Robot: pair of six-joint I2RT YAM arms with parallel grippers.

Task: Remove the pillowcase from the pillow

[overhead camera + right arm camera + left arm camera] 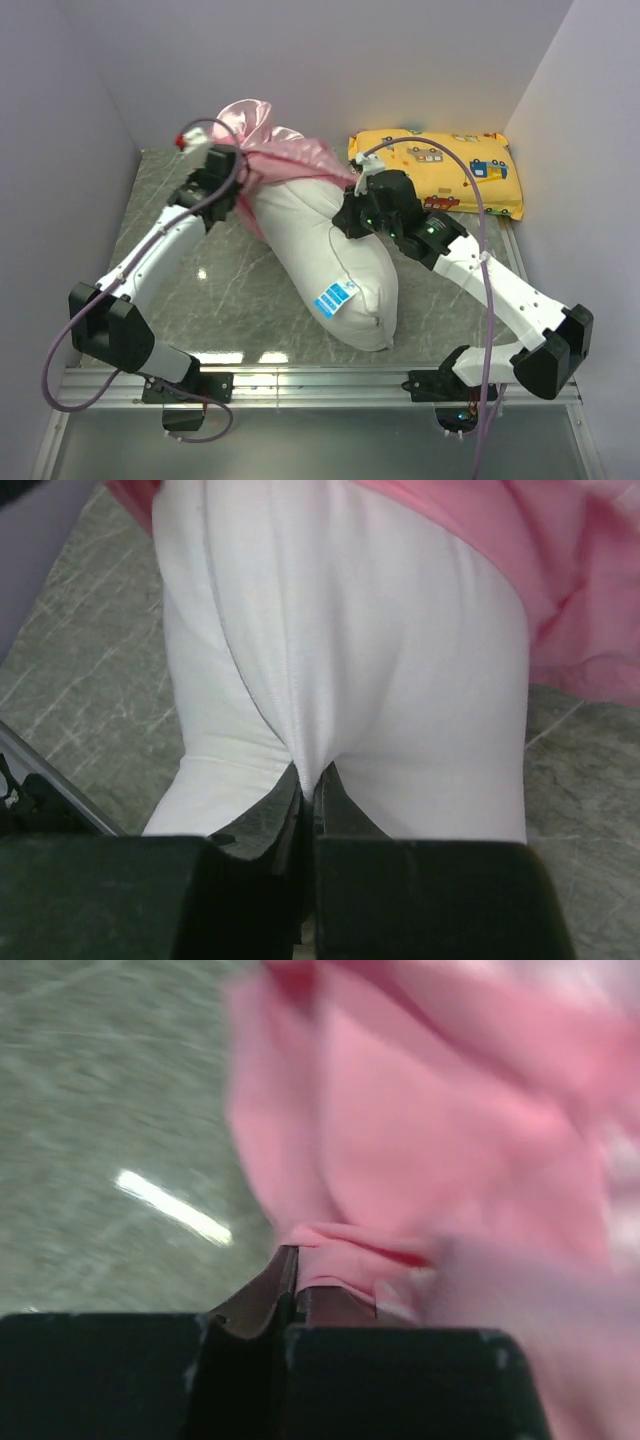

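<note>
**Top external.** The white pillow lies diagonally through the centre of the frame, with its blue tag toward the lower end. The pink satin pillowcase is bunched over the upper end only, at upper centre-left. The left gripper is buried in that bunch. The right gripper sits against the pillow's upper right flank. A yellow vehicle-print pillow lies at upper right and is not involved.

**Left wrist.** The view is blurred. The fingers are together at bottom centre with a fold of pillowcase nipped between them. The marbled table fills the upper left.

**Right wrist.** The fingers are closed on a pinch of the pillow along a seam line. Pink cloth shows at upper right.

**Handling, my judgement.**
- The satin looks light, limp and slippery, so a single layer could slide out of the pads. I would hold a gathered fold or the hem.
- The pillow is plump and soft and gives under a pinch.
- The seam is the firmest anchor, though the whole pillow may drag across the table.
</note>
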